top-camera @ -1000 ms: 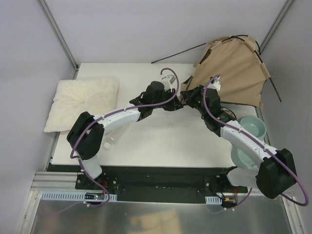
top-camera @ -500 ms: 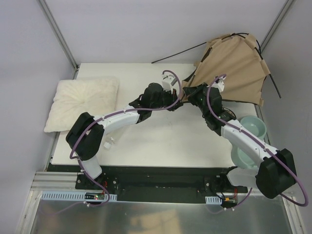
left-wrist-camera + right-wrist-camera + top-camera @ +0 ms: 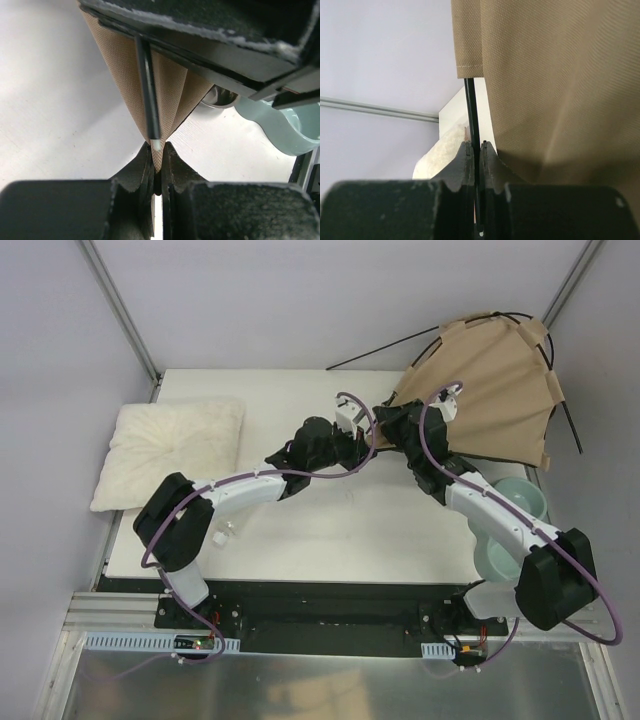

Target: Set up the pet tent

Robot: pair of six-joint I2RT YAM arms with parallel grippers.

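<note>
The pet tent (image 3: 490,385) is a tan fabric sheet held up over the table's far right corner, with thin black poles (image 3: 385,348) sticking out of it. My left gripper (image 3: 366,442) is shut on the lower corner tip of the tan fabric (image 3: 165,85). A black pole with a white tip (image 3: 149,100) runs down to just above that gripper (image 3: 156,156). My right gripper (image 3: 392,423) is right beside it, and in its wrist view that gripper (image 3: 476,152) is shut on a thin black pole (image 3: 471,110) that comes out from under the fabric's hem (image 3: 560,75).
A cream fluffy pillow (image 3: 170,450) lies on the left of the white table (image 3: 330,530). A pale teal double bowl (image 3: 520,508) sits at the right edge, under my right arm. Grey walls and metal frame posts (image 3: 120,305) close in the back.
My right gripper has moved a little toward the far side, and the tent fabric has shifted a little right. The long pole has shifted right too.
</note>
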